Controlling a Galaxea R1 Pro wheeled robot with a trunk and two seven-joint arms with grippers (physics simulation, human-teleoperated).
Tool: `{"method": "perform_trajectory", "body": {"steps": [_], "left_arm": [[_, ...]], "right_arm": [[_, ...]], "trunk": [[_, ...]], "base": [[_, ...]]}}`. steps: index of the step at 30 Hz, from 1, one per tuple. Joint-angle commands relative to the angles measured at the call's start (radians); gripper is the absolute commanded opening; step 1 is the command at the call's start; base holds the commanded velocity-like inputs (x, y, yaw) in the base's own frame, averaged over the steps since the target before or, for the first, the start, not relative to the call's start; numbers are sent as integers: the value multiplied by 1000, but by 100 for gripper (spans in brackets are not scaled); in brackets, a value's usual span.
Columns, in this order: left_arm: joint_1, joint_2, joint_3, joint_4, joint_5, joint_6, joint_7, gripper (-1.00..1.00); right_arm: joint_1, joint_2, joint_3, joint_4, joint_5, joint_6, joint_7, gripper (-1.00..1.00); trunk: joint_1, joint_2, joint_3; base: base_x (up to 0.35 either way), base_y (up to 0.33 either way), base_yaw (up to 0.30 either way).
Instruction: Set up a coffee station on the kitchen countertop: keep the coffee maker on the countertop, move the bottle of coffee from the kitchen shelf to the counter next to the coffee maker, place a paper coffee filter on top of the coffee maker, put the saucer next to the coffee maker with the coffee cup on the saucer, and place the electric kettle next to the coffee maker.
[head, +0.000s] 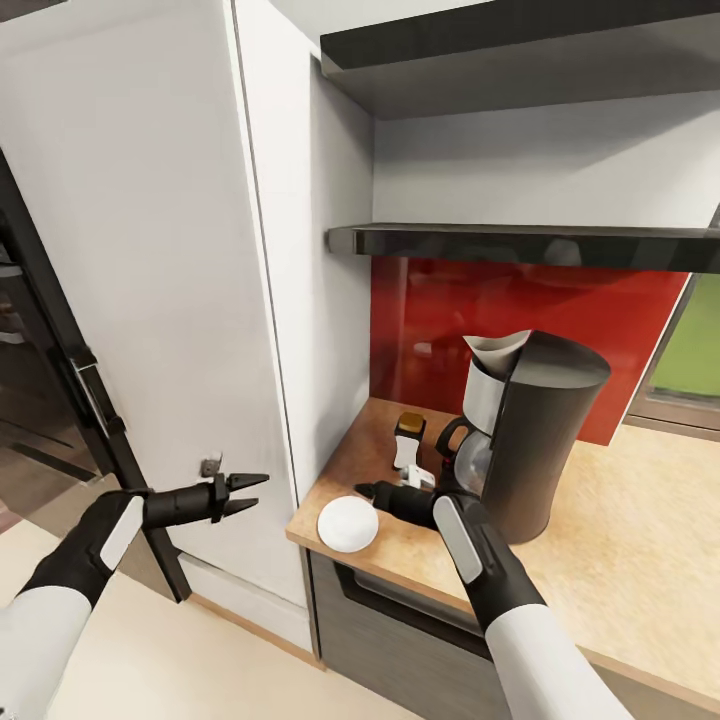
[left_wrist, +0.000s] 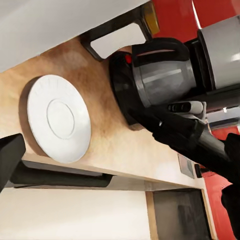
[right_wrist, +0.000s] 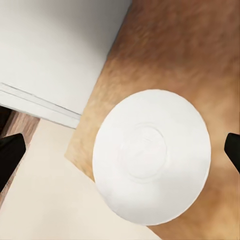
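At counter corner: saucer (head: 348, 522) flat, near edge, just beside coffee maker (head: 535, 430). Right gripper (head: 366, 490) above saucer, jaws spread, empty. Left gripper (head: 243, 494) open, off counter. Risk: thin rim, nudge pushes saucer over edge.

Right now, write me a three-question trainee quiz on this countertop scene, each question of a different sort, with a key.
1. True or false: the saucer lies on the countertop near its front corner, with no cup on it.
2. Multiple choice: what sits in the top of the coffee maker? A) a paper coffee filter B) a spoon C) a lid with a knob
3. Fill in: the right gripper hovers just above the ____, while the left gripper is held in front of the white cabinet door, its fingers apart.

Key: 1 true; 2 A; 3 saucer.
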Motion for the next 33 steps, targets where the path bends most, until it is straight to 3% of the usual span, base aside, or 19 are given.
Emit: {"method": "perform_trajectory", "body": {"steps": [1, 2, 4, 19, 24, 33], "left_arm": [[-2, -11, 1, 1, -2, 3, 7, 100], [-1, -26, 2, 2, -2, 3, 28, 100], [3, -33, 3, 3, -2, 2, 44, 100], [14, -36, 4, 6, -2, -6, 73, 100], [14, -39, 4, 6, -1, -7, 79, 100], [19, -68, 4, 8, -2, -8, 80, 100]], "right_arm": [[-1, 0, -1, -1, -2, 4, -2, 100], [-1, 0, -1, -1, -11, 4, -8, 100], [-1, 0, -1, 0, -14, 5, -11, 100], [-1, 0, 1, 6, -18, 4, -9, 100], [-1, 0, 2, 10, -18, 4, -8, 100], [-1, 0, 2, 12, -18, 4, -8, 100]], "trunk": [[1, -2, -2], [1, -2, -2], [1, -2, -2], [1, -2, -2], [1, -2, -2], [1, -2, -2]], "base": [[0, 0, 0], [0, 0, 0], [0, 0, 0], [1, 0, -47], [233, 0, -3], [95, 0, 0]]}}
